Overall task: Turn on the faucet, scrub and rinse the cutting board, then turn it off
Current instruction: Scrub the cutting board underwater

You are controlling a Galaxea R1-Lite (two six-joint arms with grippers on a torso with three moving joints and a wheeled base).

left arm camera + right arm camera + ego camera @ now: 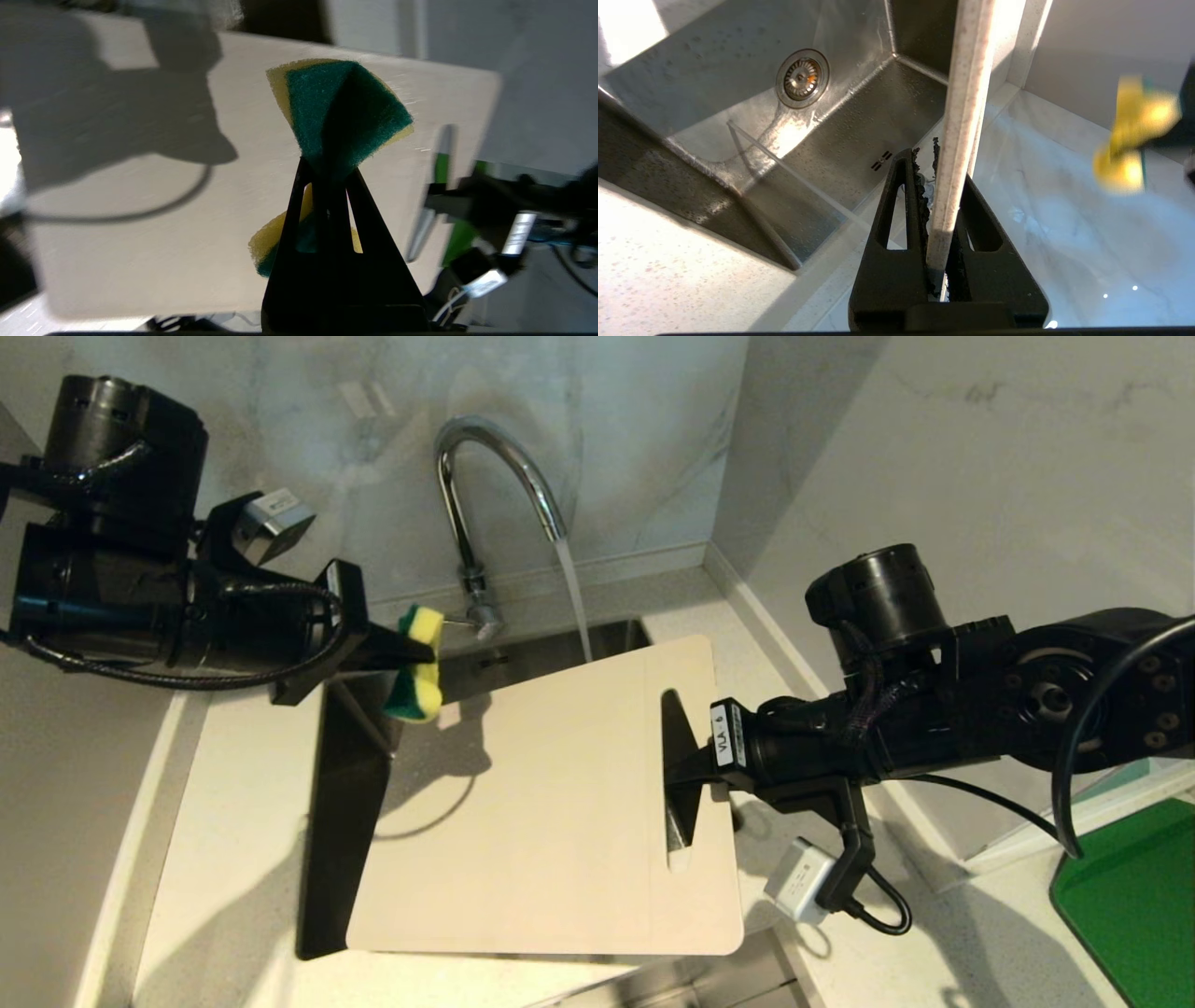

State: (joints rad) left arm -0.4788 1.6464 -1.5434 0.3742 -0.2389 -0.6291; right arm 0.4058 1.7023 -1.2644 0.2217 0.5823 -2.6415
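Note:
The chrome faucet (485, 495) is running, and its stream (574, 597) falls by the far edge of the cutting board (541, 803). The beige board is held over the sink, tilted. My right gripper (686, 775) is shut on the board at its handle slot; in the right wrist view the fingers (901, 210) clamp the board's thin edge (962, 116). My left gripper (420, 658) is shut on a yellow-and-green sponge (417, 663), above the board's far left corner and close to the faucet's lever (481, 621). In the left wrist view the pinched sponge (341, 112) hangs over the board (140, 224).
The steel sink (840, 121) with its drain (802, 78) lies under the board. Pale countertop (233, 821) surrounds it, with marble walls behind and to the right. A dark green mat (1134, 896) lies on the counter at the far right.

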